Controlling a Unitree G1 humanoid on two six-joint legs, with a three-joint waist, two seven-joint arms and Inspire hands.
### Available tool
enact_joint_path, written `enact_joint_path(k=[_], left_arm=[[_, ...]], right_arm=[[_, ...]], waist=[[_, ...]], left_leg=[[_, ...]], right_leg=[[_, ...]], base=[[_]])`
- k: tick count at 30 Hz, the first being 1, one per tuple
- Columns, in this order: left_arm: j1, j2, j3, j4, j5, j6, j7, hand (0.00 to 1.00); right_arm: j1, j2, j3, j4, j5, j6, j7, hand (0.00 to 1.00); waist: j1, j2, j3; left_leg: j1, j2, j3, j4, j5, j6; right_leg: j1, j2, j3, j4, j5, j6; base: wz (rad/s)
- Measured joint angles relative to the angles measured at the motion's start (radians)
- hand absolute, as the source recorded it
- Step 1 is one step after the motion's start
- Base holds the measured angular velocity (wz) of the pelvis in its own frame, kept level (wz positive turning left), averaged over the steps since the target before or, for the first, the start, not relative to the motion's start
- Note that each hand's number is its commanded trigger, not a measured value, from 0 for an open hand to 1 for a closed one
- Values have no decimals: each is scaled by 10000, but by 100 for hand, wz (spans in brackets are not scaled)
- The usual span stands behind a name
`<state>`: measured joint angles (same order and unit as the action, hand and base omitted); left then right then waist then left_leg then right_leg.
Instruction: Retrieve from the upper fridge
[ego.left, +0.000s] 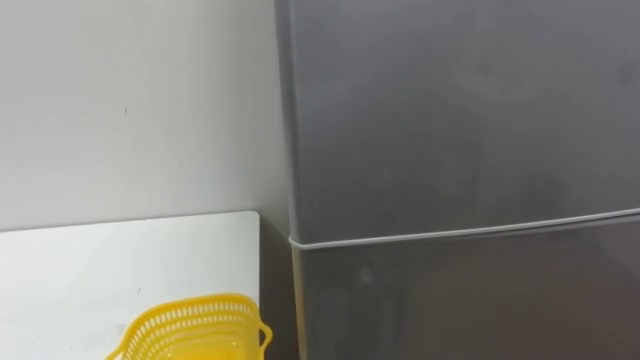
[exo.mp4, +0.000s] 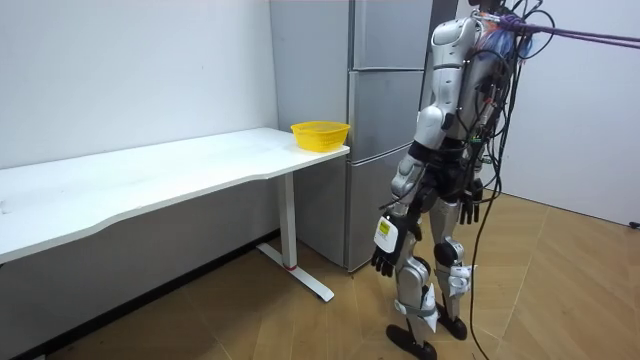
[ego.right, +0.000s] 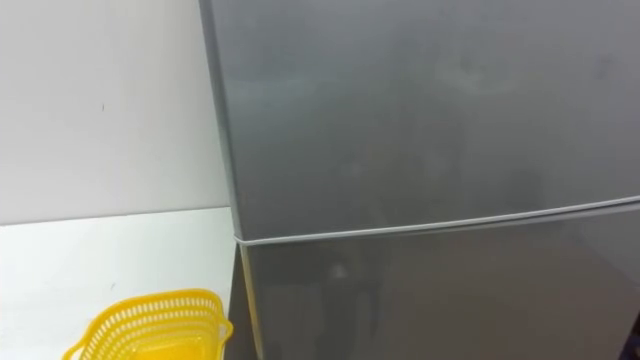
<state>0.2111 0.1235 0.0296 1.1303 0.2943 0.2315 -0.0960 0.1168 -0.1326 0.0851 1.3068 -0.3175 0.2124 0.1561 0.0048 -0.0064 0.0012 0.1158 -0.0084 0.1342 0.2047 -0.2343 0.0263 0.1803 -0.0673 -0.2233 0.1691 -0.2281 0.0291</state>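
Basically nothing done yet. The robot is standing right in front of the grey fridge (exo.mp4: 385, 130), facing it, and the upper fridge door (ego.left: 460, 120) is fully closed, same as the lower door (ego.left: 470, 300) under the pale seam between them. Whatever's supposed to come out is presumably behind that upper door, so I can't see it at all.

Both arms just hang down at its sides. The left hand (exo.mp4: 385, 257) dangles by the thigh with its fingers loose and nothing in them. The right hand (exo.mp4: 470, 208) sits by the hip on the far side, holding nothing I can make out, but it's too small for me to say if it's apart or closed.

The yellow mesh basket (ego.left: 195, 330) sits on the corner of the white desk (ego.left: 100, 270) just beside the fridge, probably the drop-off spot.

Still to go, I'd say: reach up, open the door, grab the item, pull it out.
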Motion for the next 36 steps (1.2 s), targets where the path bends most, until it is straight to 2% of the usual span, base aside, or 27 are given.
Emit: enact_joint_path(k=[2, 10, 12, 13, 14, 18, 23, 28, 30, 31, 36], left_arm=[[-3, -4, 484, 16, -753, -1, 190, 0], [166, 8, 909, 115, -3439, 12, 1504, 0], [230, 6, 1403, 90, -4232, 10, 1880, 0], [230, 3, 1902, 65, -4873, -53, 2159, 0], [212, 4, 2247, 65, -5540, -234, 2456, 0], [61, 6, 2738, -5, -7097, -674, 3184, 0], [58, 4, 3305, -1283, -9148, -1045, 4275, 0], [-25, 11, 3992, -2871, -10011, -1441, 5620, 0], [-35, 11, 4192, -3721, -10549, -1752, 6192, 0], [-75, 36, 4221, -4172, -10858, -2003, 6569, 0], [-212, 79, 4407, -5987, -11463, -2800, 7869, 0]], right_arm=[[-93, -1, -34, 184, 38, 40, 2, 0], [-176, -6, -192, 194, 346, 78, -103, 0], [-185, -6, -228, 201, 440, 77, -151, 0], [-184, -6, -309, 209, 492, 76, -154, 0], [-187, -9, -313, 208, 499, 78, -155, 0], [-156, -14, -315, 171, 673, 73, -163, 0], [-23, -48, -419, 93, 780, 65, -142, 0], [222, -205, -512, -515, 786, -72, -213, 0], [356, -246, -618, -675, 811, -213, -346, 0], [350, -286, -687, -706, 774, -270, -366, 0], [464, -317, -787, -1082, 459, -484, -479, 0]], waist=[[12, -3, 3], [56, 5, 7], [52, -10, 17], [56, -27, 48], [59, -35, 48], [106, -51, 46], [325, -58, 36], [478, 2, -11], [568, 32, -45], [580, 67, -100], [588, 53, -121]], left_leg=[[-5, 3, -3, 2, 0, 0], [-5, -23, 5, -11, -10, 14], [44, -27, 2, -9, -11, 15], [121, -28, -6, -18, -11, 15], [151, -33, -24, -41, -11, 13], [144, -36, -45, -80, -11, 14], [118, -34, -43, -86, -11, 17], [137, -33, -37, -66, -8, 16], [128, -22, -47, -75, -8, 16], [95, -7, -48, -74, -8, 16], [1, -30, -49, -67, -6, 17]], right_leg=[[0, 1, 18, -5, -2, -3], [-8, -15, -6, 1, -13, 16], [54, -17, -23, 4, -13, 17], [145, -18, -65, 2, -14, 18], [172, -12, -76, 1, -16, 21], [166, -24, -107, 18, -16, 21], [104, -16, -16, 29, -16, 19], [87, 3, 10, 23, -13, 15], [64, 9, 8, 32, -13, 15], [-52, 11, 27, 85, -12, 13], [-158, -11, -71, 209, -8, 15]], base=[[0], [0], [2], [3], [0], [0], [-3], [-2], [-2], [0], [0]])
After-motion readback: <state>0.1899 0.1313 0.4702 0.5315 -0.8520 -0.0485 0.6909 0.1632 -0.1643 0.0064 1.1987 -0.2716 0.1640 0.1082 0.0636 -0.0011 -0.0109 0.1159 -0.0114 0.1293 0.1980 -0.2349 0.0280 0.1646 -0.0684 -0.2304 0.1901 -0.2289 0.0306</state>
